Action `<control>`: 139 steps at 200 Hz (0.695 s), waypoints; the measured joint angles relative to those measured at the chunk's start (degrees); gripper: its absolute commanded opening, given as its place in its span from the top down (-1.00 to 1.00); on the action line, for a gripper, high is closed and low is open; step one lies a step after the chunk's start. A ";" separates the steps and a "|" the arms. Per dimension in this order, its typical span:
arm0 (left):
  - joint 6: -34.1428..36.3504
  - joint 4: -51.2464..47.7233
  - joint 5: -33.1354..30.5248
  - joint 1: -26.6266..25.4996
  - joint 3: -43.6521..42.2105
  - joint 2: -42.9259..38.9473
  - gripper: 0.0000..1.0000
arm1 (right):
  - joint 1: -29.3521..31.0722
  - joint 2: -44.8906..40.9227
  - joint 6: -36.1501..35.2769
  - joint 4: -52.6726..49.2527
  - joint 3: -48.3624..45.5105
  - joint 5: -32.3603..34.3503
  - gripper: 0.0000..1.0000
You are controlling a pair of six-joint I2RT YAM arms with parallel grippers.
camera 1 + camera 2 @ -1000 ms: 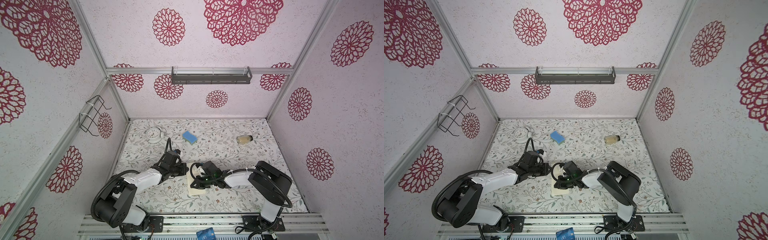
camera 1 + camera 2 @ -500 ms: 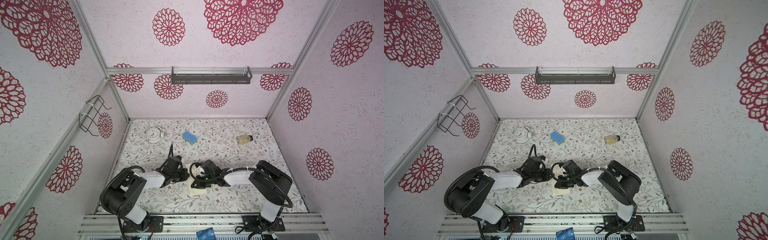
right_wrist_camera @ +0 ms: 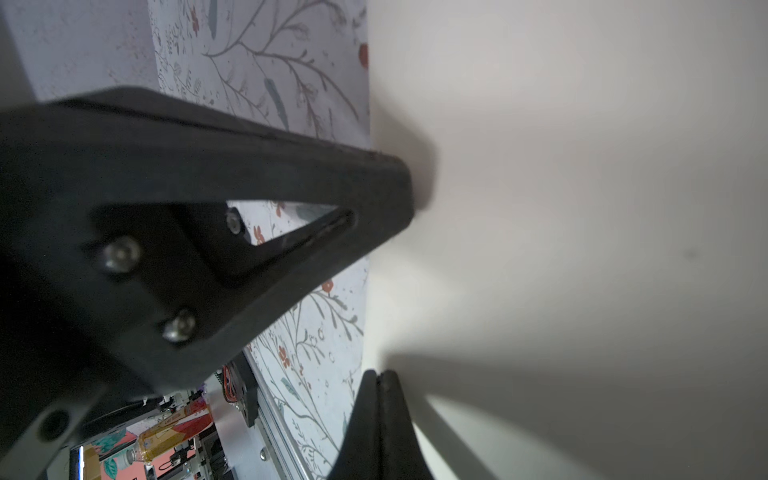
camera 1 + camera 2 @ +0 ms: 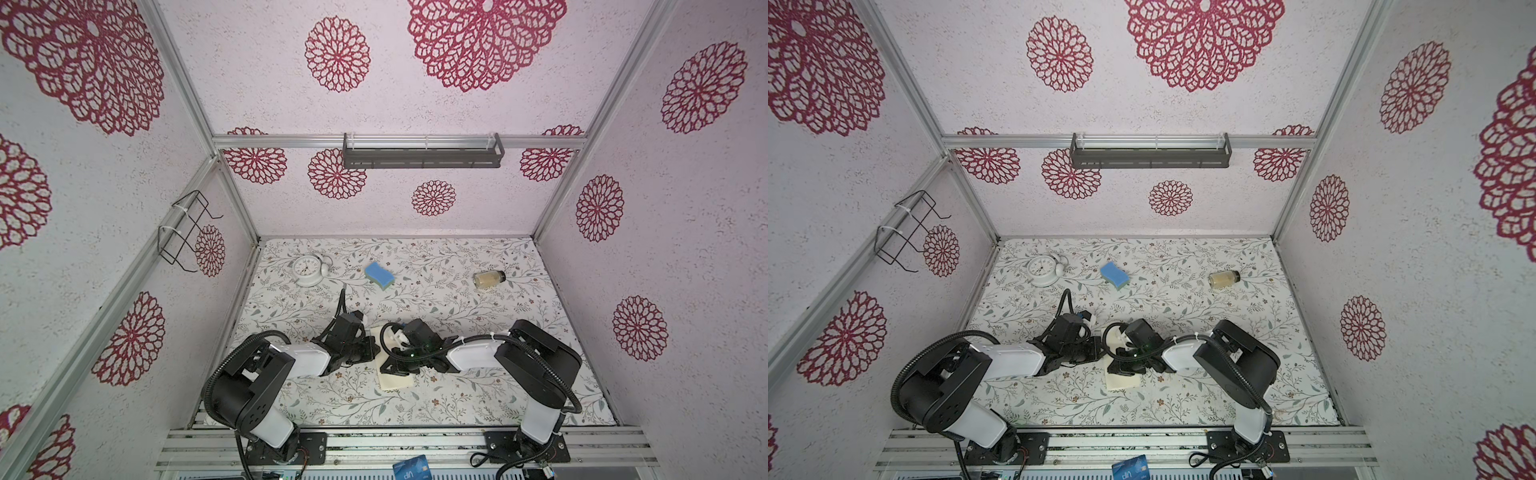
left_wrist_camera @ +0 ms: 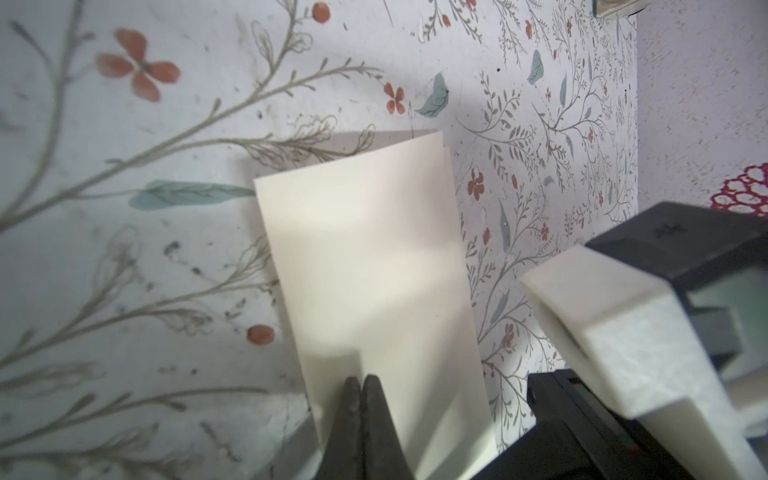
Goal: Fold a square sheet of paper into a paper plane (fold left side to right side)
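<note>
Paper (image 4: 395, 380) (image 5: 374, 257): folded double, flat on counter (image 4: 478, 386), near front edge, about midway along it.
Left gripper (image 5: 360, 380): jaws together, tips touching paper by its left edge.
Right gripper (image 3: 380, 376): jaws together, tips on paper near same edge.
Neither clamps paper.
Sponge (image 4: 379, 275), clock (image 4: 306, 270), jar (image 4: 489, 279): well apart, along back edge.

Both top views look down on my floral-printed tabletop (image 4: 457, 299); my wrist cameras hug the folded cream paper sheet (image 5: 374, 270).
</note>
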 measured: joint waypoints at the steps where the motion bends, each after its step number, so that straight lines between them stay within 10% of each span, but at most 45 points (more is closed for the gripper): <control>1: -0.02 0.00 0.00 0.00 0.00 0.00 1.00 | 0.00 0.02 0.02 0.07 0.00 -0.07 1.00; 139: 3.10 -3.45 -0.59 4.55 6.75 4.92 1.00 | 0.00 0.39 1.36 7.67 -3.78 -0.70 1.00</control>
